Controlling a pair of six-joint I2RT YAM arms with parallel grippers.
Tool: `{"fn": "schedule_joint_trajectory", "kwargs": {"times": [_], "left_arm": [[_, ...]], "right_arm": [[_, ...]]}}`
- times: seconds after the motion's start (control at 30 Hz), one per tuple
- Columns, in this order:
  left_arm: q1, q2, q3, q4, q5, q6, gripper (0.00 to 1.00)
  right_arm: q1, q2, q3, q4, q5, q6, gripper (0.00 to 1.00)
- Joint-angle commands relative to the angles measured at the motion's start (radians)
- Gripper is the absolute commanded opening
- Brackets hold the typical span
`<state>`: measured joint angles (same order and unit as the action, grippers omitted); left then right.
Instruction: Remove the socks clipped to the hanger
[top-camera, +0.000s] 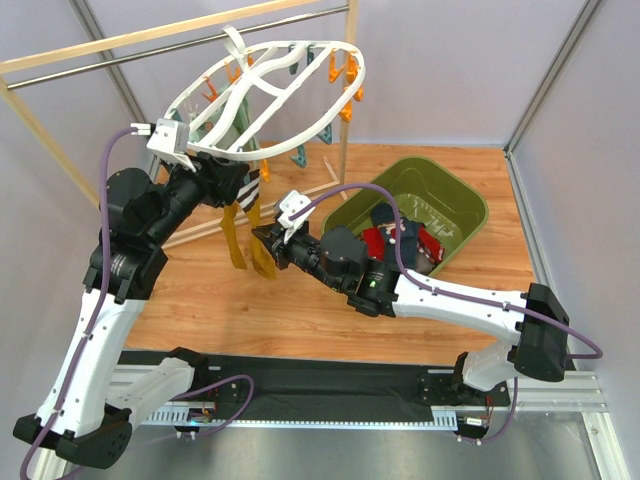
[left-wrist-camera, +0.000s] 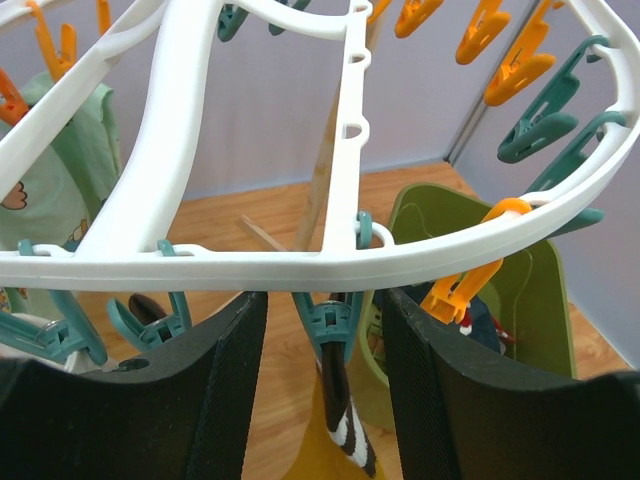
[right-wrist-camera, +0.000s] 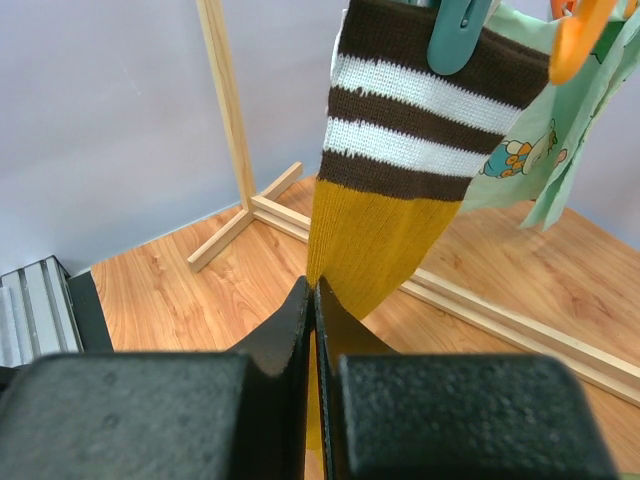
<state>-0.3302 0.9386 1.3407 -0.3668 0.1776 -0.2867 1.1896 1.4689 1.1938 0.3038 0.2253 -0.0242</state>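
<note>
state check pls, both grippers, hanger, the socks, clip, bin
left gripper, open, fingers apart under the hanger rim
right gripper, shut on the mustard sock's lower part
hanger, tilted, socks clipped to it
mustard sock, clipped, hanging
teal clip, shut on the mustard sock's striped top
mint green cloth, clipped, hanging
bin, holds loose socks
</note>
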Motion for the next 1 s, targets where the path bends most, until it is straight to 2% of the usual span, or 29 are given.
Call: {"fn": "schedule_joint_trajectory", "kwargs": {"times": [0.0, 0.33, 0.47, 0.57, 0.7, 0.83, 0.97], "left_arm": [[0.006, 0.000, -0.005, 0.065, 0.020, -0.011, 0.56], [0.006, -0.003, -0.020, 0.095, 0.039, -0.031, 0.53], [0.006, -0.004, -0.021, 0.086, 0.053, -0.048, 0.64], [0.006, -0.015, -0.031, 0.086, 0.043, -0.061, 0.68], [0.006, -0.014, -0.040, 0.085, 0.031, -0.078, 0.68], [0.006, -0.004, -0.051, 0.086, 0.037, -0.106, 0.63], [0.006, 0.006, -0.040, 0.051, 0.007, -0.117, 0.65]], "right_arm": [[-0.002, -0.038, 0.007, 0.021, -0.006, -0.011, 0.00], [-0.004, -0.032, 0.007, 0.024, -0.007, -0.006, 0.00], [-0.001, -0.033, 0.006, 0.023, -0.007, -0.003, 0.00], [-0.001, -0.035, 0.004, 0.023, -0.004, -0.005, 0.00], [-0.002, -0.035, 0.003, 0.024, -0.007, 0.000, 0.00], [-0.002, -0.035, 0.001, 0.024, -0.006, 0.001, 0.00], [-0.002, -0.038, 0.000, 0.023, -0.004, 0.001, 0.00]]}}
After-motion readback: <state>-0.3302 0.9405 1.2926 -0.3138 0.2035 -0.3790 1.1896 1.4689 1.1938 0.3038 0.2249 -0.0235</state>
